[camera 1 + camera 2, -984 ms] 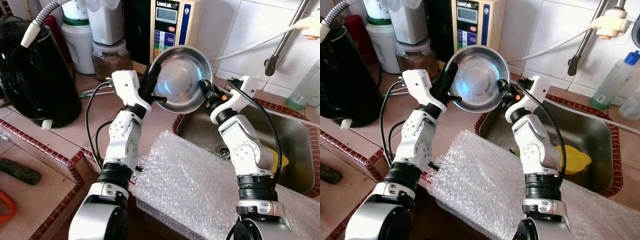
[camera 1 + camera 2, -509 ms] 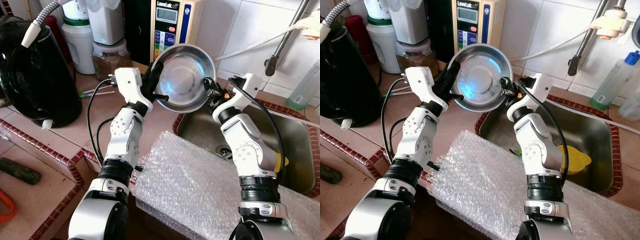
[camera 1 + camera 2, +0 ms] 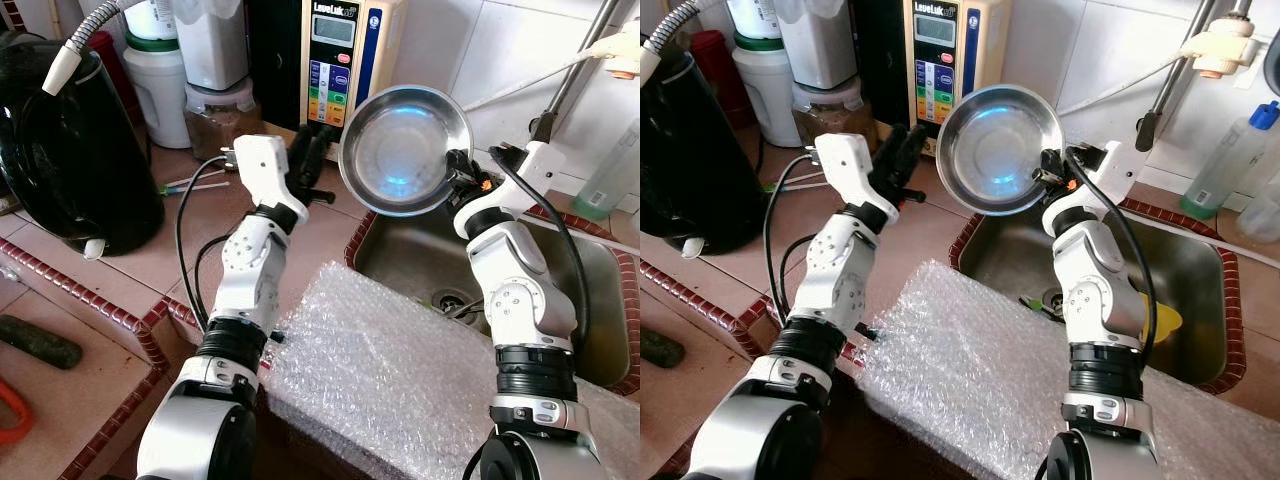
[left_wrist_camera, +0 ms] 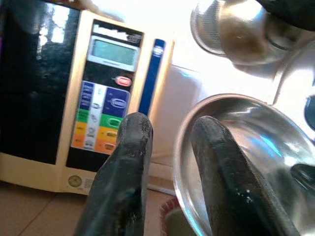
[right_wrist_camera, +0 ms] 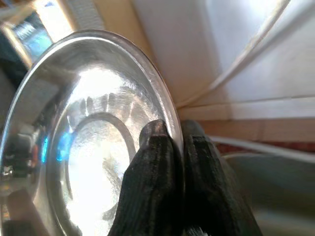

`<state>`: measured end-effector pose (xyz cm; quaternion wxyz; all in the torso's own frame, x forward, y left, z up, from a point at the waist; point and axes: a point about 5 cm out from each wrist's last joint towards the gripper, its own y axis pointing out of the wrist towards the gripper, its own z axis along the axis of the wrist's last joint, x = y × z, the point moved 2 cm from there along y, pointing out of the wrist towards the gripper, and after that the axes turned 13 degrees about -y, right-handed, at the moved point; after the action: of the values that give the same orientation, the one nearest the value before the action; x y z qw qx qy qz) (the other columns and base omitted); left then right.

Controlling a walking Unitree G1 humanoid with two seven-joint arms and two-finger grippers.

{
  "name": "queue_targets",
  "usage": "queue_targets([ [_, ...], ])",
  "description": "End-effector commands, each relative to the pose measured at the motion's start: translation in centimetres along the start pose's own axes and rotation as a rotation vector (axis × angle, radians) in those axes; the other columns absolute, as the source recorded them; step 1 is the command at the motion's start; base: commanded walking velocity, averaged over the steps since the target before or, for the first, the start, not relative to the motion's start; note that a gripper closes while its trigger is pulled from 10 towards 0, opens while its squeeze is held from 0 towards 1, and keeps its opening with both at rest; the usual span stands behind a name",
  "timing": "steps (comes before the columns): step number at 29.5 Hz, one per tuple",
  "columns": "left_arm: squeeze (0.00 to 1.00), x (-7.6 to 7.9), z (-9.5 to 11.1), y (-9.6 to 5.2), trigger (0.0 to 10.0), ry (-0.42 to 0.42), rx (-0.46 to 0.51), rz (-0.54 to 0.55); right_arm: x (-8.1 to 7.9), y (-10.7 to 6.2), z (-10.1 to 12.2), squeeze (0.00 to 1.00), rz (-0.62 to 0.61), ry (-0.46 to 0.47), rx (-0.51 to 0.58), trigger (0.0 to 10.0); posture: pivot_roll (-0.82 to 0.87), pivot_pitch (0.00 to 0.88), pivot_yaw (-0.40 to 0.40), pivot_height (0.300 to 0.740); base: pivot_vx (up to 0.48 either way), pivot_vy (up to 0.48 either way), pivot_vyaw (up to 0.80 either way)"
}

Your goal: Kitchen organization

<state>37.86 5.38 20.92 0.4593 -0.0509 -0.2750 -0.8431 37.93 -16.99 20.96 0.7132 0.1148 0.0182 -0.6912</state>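
A shiny steel bowl (image 3: pixel 400 150) is held upright in the air above the counter, near the left corner of the sink, its hollow facing me. My right gripper (image 3: pixel 457 178) is shut on the bowl's right rim; the right wrist view shows its fingers (image 5: pixel 157 147) pinching the rim (image 5: pixel 170 110). Just left of the bowl, my left gripper (image 3: pixel 308 152) stands open and apart from it. In the left wrist view its fingers (image 4: pixel 133 147) have a clear gap between them, with the bowl (image 4: pixel 256 142) beside them.
A sheet of bubble wrap (image 3: pixel 400 370) covers the counter's front edge. The steel sink (image 3: pixel 580 270) at right holds a yellow item (image 3: pixel 1155 315). A black appliance (image 3: pixel 70 130), jars (image 3: pixel 215 115) and a water unit (image 3: pixel 340 55) line the back. A plastic bottle (image 3: pixel 1230 150) stands far right.
My left gripper has let go of the bowl and opened. The right gripper has carried the bowl to the right, away from the left gripper.
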Motion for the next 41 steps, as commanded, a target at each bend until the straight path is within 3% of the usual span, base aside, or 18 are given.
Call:
queue_targets([
  [1,1.0,0.3,-0.7,-0.6,10.0,0.028,-0.039,-0.033,1.4,-0.1,-0.3,0.0,-0.071,-0.055,-0.013,0.0,0.03,0.0,-0.035,0.74,0.0,0.0,0.0],
  [4,1.0,-0.2,-1.9,-2.5,10.0,0.043,-0.096,-0.023,4.0,-0.4,-1.1,0.0,-0.198,-0.181,-0.064,0.0,0.04,0.0,-0.035,0.74,0.0,0.0,0.0],
  [10,1.0,-0.2,-3.6,-4.6,10.0,0.083,-0.181,-0.051,7.1,-1.3,-3.0,0.0,-0.354,-0.281,-0.159,0.0,0.06,0.0,-0.043,0.74,0.0,0.0,0.0],
  [13,1.0,0.0,-4.5,-6.0,10.0,0.097,-0.227,-0.05,8.6,-2.6,-5.2,0.0,-0.439,-0.337,-0.252,0.0,0.06,0.0,-0.046,0.74,0.0,0.0,0.0],
  [17,1.0,0.3,-5.2,-6.8,10.0,0.086,-0.256,-0.027,10.1,-4.1,-7.6,0.0,-0.521,-0.363,-0.371,0.0,0.06,0.0,-0.048,0.74,0.0,0.0,0.0],
  [25,1.0,1.2,-5.5,-7.1,10.0,0.069,-0.281,-0.058,9.9,-4.9,-9.5,0.0,-0.553,-0.285,-0.435,0.0,0.06,0.0,-0.037,0.74,0.0,0.0,0.0],
  [37,1.0,0.2,-5.4,-7.1,10.0,0.035,-0.306,0.006,10.7,-4.9,-9.3,0.0,-0.584,-0.285,-0.452,0.0,0.03,0.0,-0.014,0.74,0.0,0.0,0.0],
  [38,1.0,0.4,-5.5,-6.9,10.0,0.041,-0.312,-0.005,10.8,-5.2,-9.6,1.0,-0.589,-0.29,-0.473,0.0,0.04,0.0,-0.017,0.74,0.0,0.0,0.0],
  [39,1.0,0.6,-5.5,-6.8,10.0,0.045,-0.314,-0.011,10.8,-5.3,-9.8,1.0,-0.59,-0.292,-0.485,0.0,0.04,0.0,-0.017,0.74,0.0,0.0,0.0],
  [40,1.0,0.7,-5.5,-6.7,10.0,0.046,-0.316,-0.016,10.7,-5.4,-9.9,1.0,-0.589,-0.291,-0.489,0.7,0.04,0.0,-0.017,0.74,0.0,0.0,0.0],
  [41,1.0,0.9,-5.5,-6.6,10.0,0.046,-0.316,-0.02,10.6,-5.5,-10.2,1.0,-0.59,-0.282,-0.499,3.6,0.03,0.0,-0.017,0.74,0.0,0.0,0.0],
])
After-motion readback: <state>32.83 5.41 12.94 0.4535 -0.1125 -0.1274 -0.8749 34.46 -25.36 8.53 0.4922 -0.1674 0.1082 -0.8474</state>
